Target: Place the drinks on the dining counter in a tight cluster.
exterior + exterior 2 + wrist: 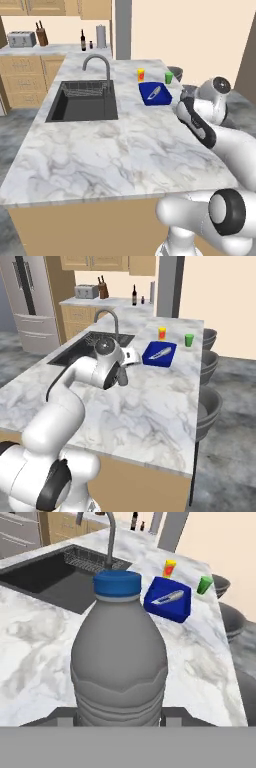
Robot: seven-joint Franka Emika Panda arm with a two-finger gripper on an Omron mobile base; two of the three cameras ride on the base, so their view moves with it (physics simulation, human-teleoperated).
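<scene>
Left base view: the gripper [183,95] is seen just right of the blue tray [154,93], over the counter [100,150]. Right base view: the wine bottle [134,295] stands on the far counter [115,302]. Hand view: the grey bottle [119,662] is clamped upright between the partly closed fingers, short of the tray.

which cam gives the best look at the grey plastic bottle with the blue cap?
Hand view: the grey plastic bottle with the blue cap stands upright and close, cap and ribbed body clear, between the gripper jaws. In the left base view the arm covers it; in the right one only its grey lower part shows below the hand.
</scene>
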